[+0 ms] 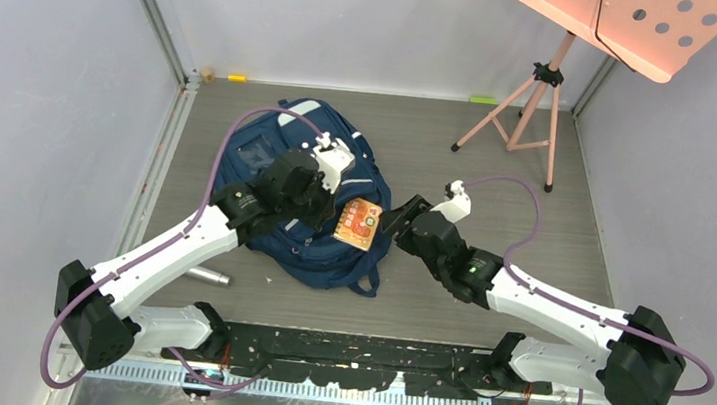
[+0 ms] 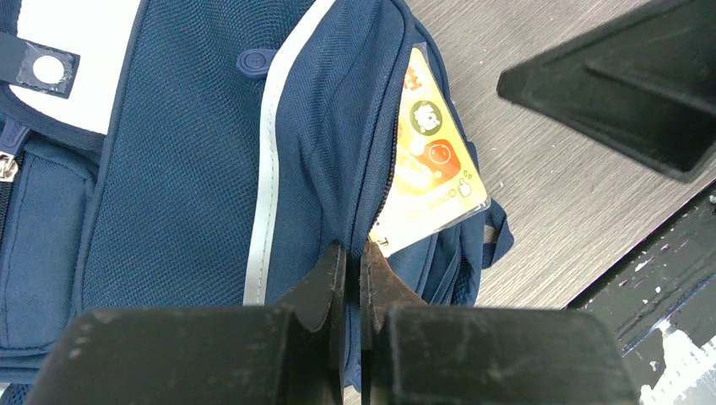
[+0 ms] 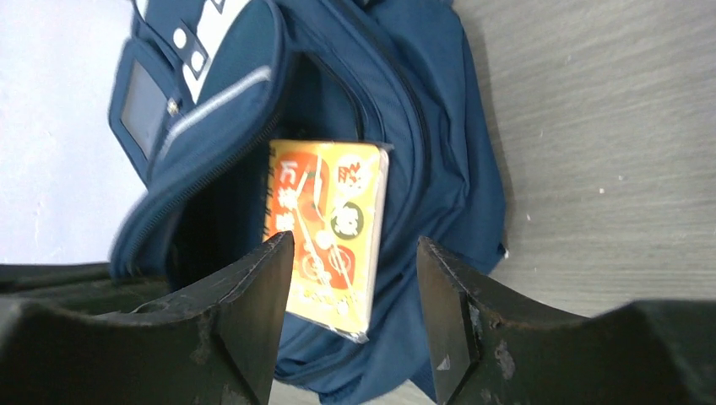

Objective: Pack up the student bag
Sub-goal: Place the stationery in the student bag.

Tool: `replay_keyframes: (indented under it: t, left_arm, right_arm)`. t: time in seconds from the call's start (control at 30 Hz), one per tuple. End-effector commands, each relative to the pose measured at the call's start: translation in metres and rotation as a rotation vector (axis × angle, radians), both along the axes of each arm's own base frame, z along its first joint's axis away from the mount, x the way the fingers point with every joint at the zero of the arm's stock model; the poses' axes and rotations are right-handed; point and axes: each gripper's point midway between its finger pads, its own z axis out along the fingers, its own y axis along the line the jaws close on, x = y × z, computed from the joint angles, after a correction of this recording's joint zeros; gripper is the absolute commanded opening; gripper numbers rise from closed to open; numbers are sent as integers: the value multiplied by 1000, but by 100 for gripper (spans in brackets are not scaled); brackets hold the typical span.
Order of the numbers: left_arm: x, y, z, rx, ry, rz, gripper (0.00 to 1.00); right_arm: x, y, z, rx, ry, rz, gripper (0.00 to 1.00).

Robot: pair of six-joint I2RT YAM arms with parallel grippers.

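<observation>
The navy student bag [image 1: 273, 168] lies on the grey floor, left of centre. An orange and yellow notebook [image 1: 358, 223] sticks halfway out of its side opening; it also shows in the left wrist view [image 2: 431, 152] and the right wrist view [image 3: 333, 228]. My left gripper [image 1: 319, 203] is shut on the edge of the bag's opening [image 2: 355, 253], pinching the blue fabric beside the zip. My right gripper [image 1: 395, 218] is open just right of the notebook, its fingers [image 3: 253, 287] still short of the notebook's near end.
A silver cylinder [image 1: 208, 275] lies on the floor near the left arm. A pink music stand [image 1: 537, 91] on a tripod stands at the back right. Grey walls close in the left and right sides.
</observation>
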Motion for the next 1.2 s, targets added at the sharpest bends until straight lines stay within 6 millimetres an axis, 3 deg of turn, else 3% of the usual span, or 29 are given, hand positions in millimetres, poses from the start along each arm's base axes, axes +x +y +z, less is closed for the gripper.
replay_keyframes:
  t: [0.0,0.13,0.33,0.53,0.7,1.03,1.17]
  left_arm:
    - [2,-24,37,-135,-65,-58,0]
    - [2,-24,35,-132,-59,-60,0]
    - [3,-25,36,-132,-61,-60,0]
    - [3,-24,35,-130,-62,-60,0]
    - [3,-24,36,-130,-65,-61,0]
    - [3,-24,36,-129,-64,-63,0]
    - [2,-25,35,-130,-62,-68,0]
  right_arm:
    - [-16,17,-10,65,54,79,61]
    - [-24,29,-24,64,101,101,61]
    - [-26,52,-27,127,122,136,56]
    - [-30,57,-39,114,156,141,53]
    - [-28,62,-34,137,143,146,48]
    - [-12,78,-4,217,55,138,4]
    - [0,88,7,267,10,116,0]
